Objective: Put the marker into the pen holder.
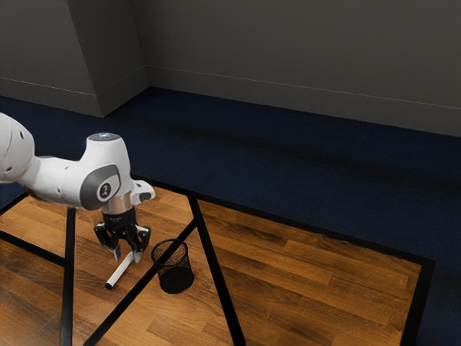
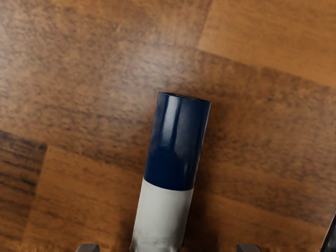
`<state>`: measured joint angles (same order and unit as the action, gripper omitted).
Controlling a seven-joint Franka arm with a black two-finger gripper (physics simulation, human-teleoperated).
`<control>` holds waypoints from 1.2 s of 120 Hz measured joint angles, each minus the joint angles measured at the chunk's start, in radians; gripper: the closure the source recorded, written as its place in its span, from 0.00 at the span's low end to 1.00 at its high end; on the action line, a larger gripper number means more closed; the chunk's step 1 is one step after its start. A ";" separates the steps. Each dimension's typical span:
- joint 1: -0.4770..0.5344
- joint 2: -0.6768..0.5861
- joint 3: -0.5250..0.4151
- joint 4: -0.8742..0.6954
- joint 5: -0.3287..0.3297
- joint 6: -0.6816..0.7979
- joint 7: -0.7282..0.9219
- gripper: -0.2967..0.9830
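Marker (image 1: 121,269), just one, between two wide-spread, empty fingers (image 1: 117,254), one pen holder (image 1: 176,278) nearby

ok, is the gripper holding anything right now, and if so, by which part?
Nothing held. The gripper is open over the blue-and-white marker, fingertips on either side of its white barrel with a gap at each.

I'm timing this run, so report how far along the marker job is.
Looks done: the approach, with my gripper down low at the marker.
In hand: lining up the grasp; the gripper is open, astride the marker, which lies on the table.
Left: close, lift, and drop it into the mesh pen holder.
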<state>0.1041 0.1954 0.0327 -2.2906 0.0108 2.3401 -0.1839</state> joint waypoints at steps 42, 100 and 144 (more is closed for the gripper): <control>0.002 0.071 0.000 0.104 -0.032 -0.124 0.071 0.55; 0.004 0.074 0.000 0.100 -0.064 -0.146 0.133 0.79; -0.002 -0.076 0.000 0.063 0.000 -0.087 0.131 0.85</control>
<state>0.1024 0.1195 0.0322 -2.2281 0.0109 2.2532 -0.0529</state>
